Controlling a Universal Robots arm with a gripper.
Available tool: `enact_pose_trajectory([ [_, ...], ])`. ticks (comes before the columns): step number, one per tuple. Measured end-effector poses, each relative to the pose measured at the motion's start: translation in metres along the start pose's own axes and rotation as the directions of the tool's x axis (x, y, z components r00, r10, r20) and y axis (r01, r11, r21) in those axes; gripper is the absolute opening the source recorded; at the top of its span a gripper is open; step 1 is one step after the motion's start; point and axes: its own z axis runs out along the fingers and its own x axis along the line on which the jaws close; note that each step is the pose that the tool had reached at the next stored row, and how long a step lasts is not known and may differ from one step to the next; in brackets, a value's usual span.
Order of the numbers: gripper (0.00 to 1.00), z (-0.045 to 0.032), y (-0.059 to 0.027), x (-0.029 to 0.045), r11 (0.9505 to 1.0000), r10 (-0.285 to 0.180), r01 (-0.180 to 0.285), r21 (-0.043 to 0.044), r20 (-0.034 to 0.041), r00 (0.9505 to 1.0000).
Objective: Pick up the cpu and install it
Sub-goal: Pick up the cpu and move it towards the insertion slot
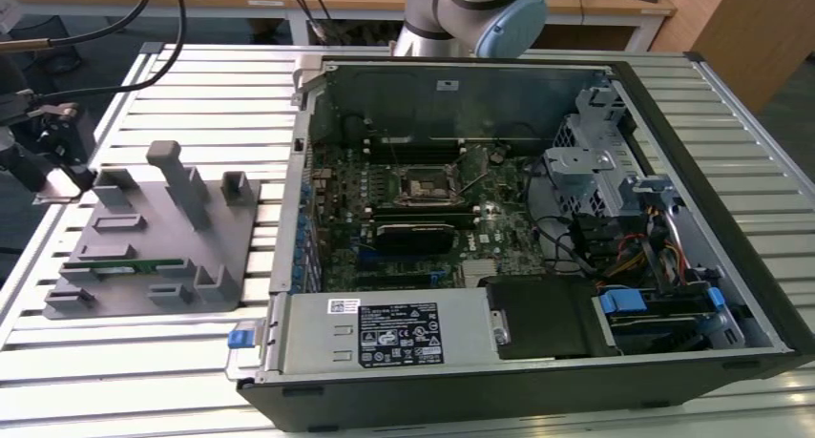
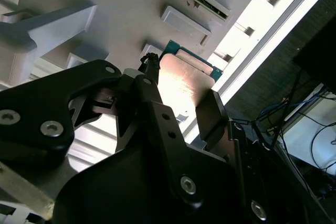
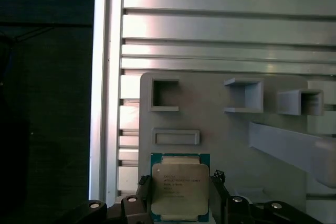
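The cpu [image 3: 180, 186], a flat square chip with a silver top and a green rim, sits between my two black fingers in both wrist views. My gripper [image 3: 180, 182] is shut on the cpu [image 2: 185, 80], one finger on each opposite edge. It hangs above the far left corner of a grey holder plate [image 3: 220, 140]. In the exterior view my gripper [image 1: 52, 166] hovers at the exterior view's far left, beside that plate [image 1: 159, 257]. The square black socket [image 1: 425, 184] lies in the middle of the motherboard inside the open computer case [image 1: 713, 266].
The grey plate carries upright posts [image 1: 172, 176] and several small pockets, and a green memory stick [image 1: 121, 264] lies on it. The slatted metal table [image 1: 191, 85] runs under everything. Cables, drive cages and a power supply [image 1: 382, 333] crowd the case around the motherboard.
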Motion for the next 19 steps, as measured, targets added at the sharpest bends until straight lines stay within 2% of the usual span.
enact_pose_trajectory([
  [19, 0.53, -0.0069, 0.0001, -0.0002, 1.0000, 0.000, 0.000, -0.0004, 0.0003, 1.0000],
])
